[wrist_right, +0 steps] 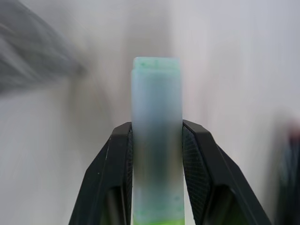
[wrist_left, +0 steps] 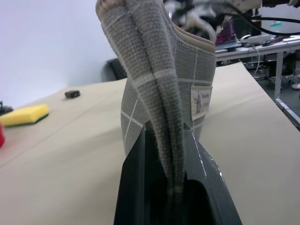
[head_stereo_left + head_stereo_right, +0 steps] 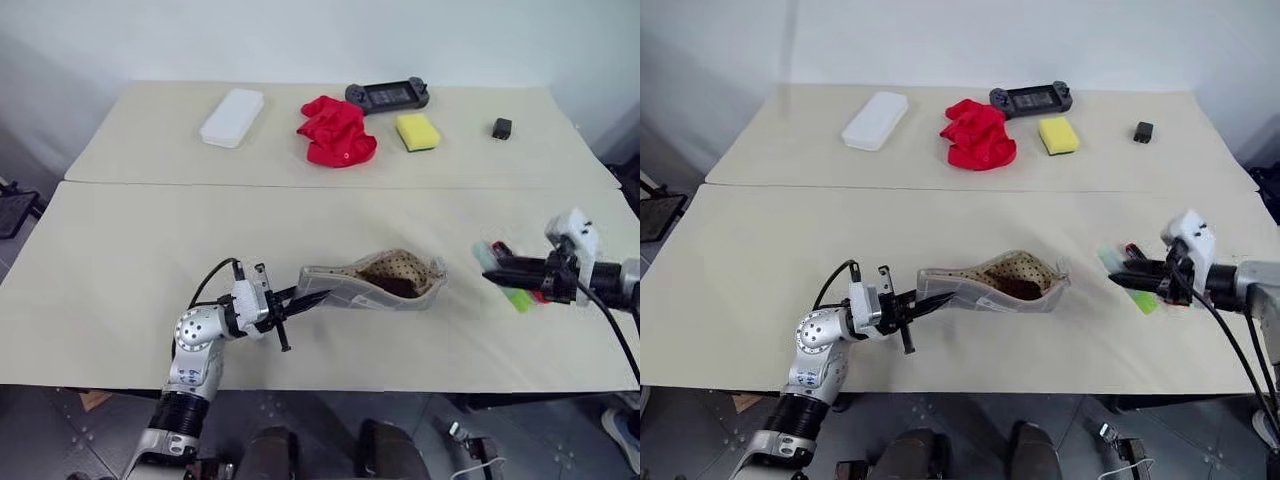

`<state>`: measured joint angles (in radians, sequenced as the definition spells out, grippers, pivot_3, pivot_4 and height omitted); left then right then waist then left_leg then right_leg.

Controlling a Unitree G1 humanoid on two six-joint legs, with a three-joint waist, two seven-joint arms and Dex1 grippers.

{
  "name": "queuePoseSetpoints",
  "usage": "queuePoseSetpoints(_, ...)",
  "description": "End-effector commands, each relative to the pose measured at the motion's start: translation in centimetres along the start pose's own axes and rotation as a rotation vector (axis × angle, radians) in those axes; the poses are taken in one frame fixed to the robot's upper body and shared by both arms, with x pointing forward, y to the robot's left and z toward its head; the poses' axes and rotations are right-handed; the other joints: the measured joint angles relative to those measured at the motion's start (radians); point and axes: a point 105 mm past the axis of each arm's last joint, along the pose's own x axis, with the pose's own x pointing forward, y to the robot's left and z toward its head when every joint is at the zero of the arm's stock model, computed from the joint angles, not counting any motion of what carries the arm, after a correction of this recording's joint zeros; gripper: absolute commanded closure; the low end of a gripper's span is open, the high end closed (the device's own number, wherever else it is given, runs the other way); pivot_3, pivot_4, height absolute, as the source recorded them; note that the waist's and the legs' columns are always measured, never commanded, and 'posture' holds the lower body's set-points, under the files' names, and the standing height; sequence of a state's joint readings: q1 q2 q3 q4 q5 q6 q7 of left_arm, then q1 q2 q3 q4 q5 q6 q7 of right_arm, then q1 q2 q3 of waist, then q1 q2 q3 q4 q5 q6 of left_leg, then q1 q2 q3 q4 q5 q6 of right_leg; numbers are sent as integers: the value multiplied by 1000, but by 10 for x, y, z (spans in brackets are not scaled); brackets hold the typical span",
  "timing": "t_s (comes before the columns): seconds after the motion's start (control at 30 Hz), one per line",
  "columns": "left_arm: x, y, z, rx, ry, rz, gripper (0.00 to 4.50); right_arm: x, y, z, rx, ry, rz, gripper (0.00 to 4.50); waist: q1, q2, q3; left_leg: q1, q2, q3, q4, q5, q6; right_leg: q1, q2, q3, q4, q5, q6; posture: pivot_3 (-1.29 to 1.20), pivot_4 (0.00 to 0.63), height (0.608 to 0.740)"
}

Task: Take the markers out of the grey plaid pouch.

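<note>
right wrist view — claw (image 1: 157, 140) around marker (image 1: 156, 117)

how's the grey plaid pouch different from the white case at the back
The grey plaid pouch is soft gridded fabric, its mouth gaping open; the white case is plain, hard and shut. The pouch's end is pinched in the left gripper at the near side; the case lies untouched at the table's far side. Both are oblong.

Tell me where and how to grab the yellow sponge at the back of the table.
Grip the yellow sponge across its two long flat sides, coming straight down from above. It lies flat as a low block on the table, with bare space between it and the red cloth, so fingers can likely straddle it.
</note>
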<state>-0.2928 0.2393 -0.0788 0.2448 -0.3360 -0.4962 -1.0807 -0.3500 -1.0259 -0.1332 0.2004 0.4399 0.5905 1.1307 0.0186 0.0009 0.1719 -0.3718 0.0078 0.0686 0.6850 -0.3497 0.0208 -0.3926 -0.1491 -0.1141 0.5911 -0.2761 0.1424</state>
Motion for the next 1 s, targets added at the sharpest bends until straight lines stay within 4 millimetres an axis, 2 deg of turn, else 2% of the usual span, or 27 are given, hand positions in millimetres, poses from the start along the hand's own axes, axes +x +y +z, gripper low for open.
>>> queuePoseSetpoints(0.03, 3, -5, 0, 40, -8, -23, 4500, -2, -6, 2, -29, 21, -80, 3420, 0, 0, 0, 0, 1, 0, 0, 0, 0, 0, 0, 0, 0, 0, 0, 0, 150, 740)
queuePoseSetpoints(0.2, 2, -7, -5, 15, 7, -20, 4500, 9, -4, -11, -25, 35, -133, 3420, 5, 0, 0, 0, 1, 0, 0, 0, 0, 0, 0, 0, 0, 0, 0, 0, 150, 740)
queuePoseSetpoints(0.23, 0, -6, -4, 0, 10, -12, 4500, 10, -2, -6, -90, -1, -128, 3070, 7, 0, 0, 0, 1, 0, 0, 0, 0, 0, 0, 0, 0, 0, 0, 0, 150, 740)
queuePoseSetpoints(0.4, -9, 2, 2, -58, 1, 18, 4500, 7, -4, -3, -124, -28, -147, 1536, 6, 0, 0, 0, 1, 0, 0, 0, 0, 0, 0, 0, 0, 0, 0, 0, 150, 740)
queuePoseSetpoints(0.53, -24, 20, 14, -178, -20, 129, 4500, 1, 17, 21, -224, -229, -1, 249, 5, 0, 0, 0, 2, 0, 0, 0, 0, 0, 1, 0, 0, 0, 0, 0, 150, 740)
queuePoseSetpoints(0.57, -34, 30, 18, -268, -32, 203, 4500, -2, 27, 33, -250, -336, 55, 35, 5, -1, 0, 0, 3, -1, 0, 0, 0, 1, 1, 0, 0, 0, 0, 0, 150, 740)
queuePoseSetpoints(0.63, -60, 41, 24, -450, -37, 336, 4500, -10, 49, 52, -338, -552, 164, 35, -2, -2, 1, 0, 5, -4, 0, 0, 0, 1, 1, 0, 0, 0, 0, 0, 150, 740)
queuePoseSetpoints(0.67, -77, 48, 27, -566, -45, 442, 4500, -9, 58, 53, -356, -583, 205, 35, -6, -2, 1, 1, 6, -6, 0, 0, 0, 1, 2, 1, 0, 0, 0, 0, 150, 740)
queuePoseSetpoints(0.8, -122, 64, 44, -727, -115, 762, 4500, 2, 79, 52, -361, -647, 293, 35, -16, -1, 2, 2, 7, -9, -1, 0, 0, 1, 0, 2, 0, 0, 0, 0, 150, 740)
queuePoseSetpoints(0.87, -153, 70, 46, -813, -153, 979, 4500, 8, 91, 49, -363, -681, 330, 35, -13, -2, 2, 2, 5, -11, 0, 0, 0, 3, 0, 2, 0, 0, 0, 0, 150, 740)
queuePoseSetpoints(0.93, -180, 71, 48, -866, -198, 1162, 4500, 15, 101, 42, -357, -686, 366, 35, -11, -2, 2, 2, 5, -13, 0, 0, -1, 3, 0, 2, 0, 0, 0, 0, 150, 740)
queuePoseSetpoints(1.0, -201, 64, 60, -888, -293, 1284, 4500, 24, 112, 31, -372, -678, 407, 35, -10, -2, 2, 2, 5, -13, 0, 0, -1, 3, 0, 3, 0, 0, 0, 0, 150, 740)
